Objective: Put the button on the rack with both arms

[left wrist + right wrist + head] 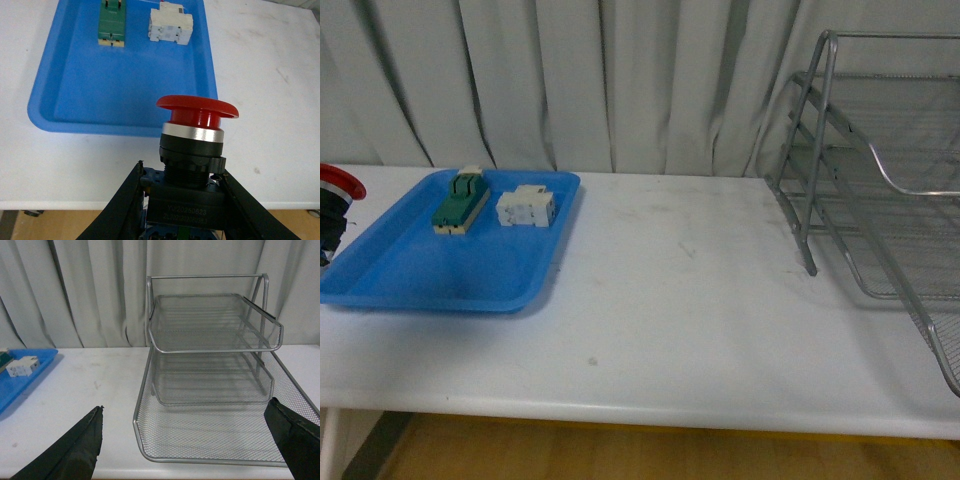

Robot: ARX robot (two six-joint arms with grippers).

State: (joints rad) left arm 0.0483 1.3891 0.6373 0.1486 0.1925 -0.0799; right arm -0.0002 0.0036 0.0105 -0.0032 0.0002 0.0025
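We hold the button (196, 120) by its black body, left fingers (125, 205) clamped, red cap clear, presumably for handover; right fingers (75, 450) stand apart, facing the rack (212, 340).

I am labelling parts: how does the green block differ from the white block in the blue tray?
The green block is green with cream edges; the white block is plain white. The green block is long and narrow; the white block is shorter and squarer. Both lie side by side, not touching, at the far end of the blue tray.
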